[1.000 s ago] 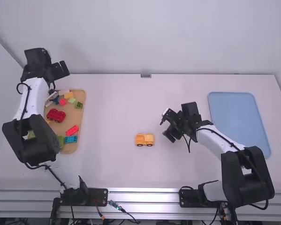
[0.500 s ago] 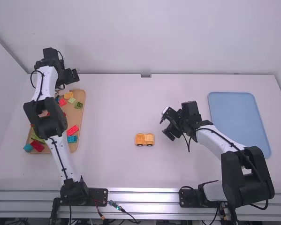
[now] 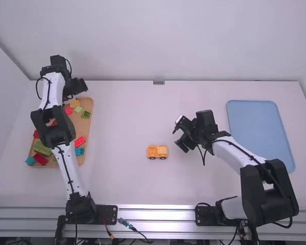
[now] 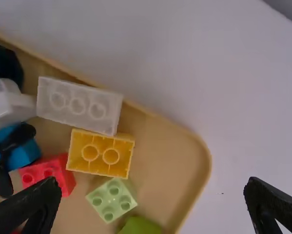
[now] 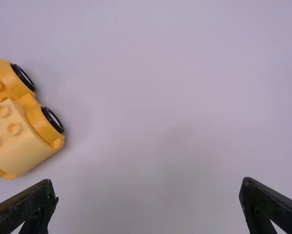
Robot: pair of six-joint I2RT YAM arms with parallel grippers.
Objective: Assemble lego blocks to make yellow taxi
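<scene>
My left gripper (image 3: 81, 86) is over the far end of the wooden tray; in the left wrist view that gripper (image 4: 153, 202) stands open above the blocks. Among them lies a yellow block (image 4: 100, 153), turned with its hollow underside up, beside a white block (image 4: 78, 105). Near the middle of the table sits a yellow-orange wheeled car (image 3: 157, 152), a paler block on part of it. To its right, my right gripper (image 3: 178, 136) is open and holds nothing; the right wrist view has the gripper (image 5: 148, 200) with the car (image 5: 19, 139) off to one side.
The wooden tray (image 3: 90, 120) on the left holds red (image 4: 48, 173), light green (image 4: 111, 200), blue (image 4: 19, 146) and other blocks. A blue tray (image 3: 260, 130) lies at the right. A wall stands behind the table's far edge.
My left arm has swung to the right and its gripper has come lower, over the tray's far end. The right arm has barely moved, and the car stays in place.
</scene>
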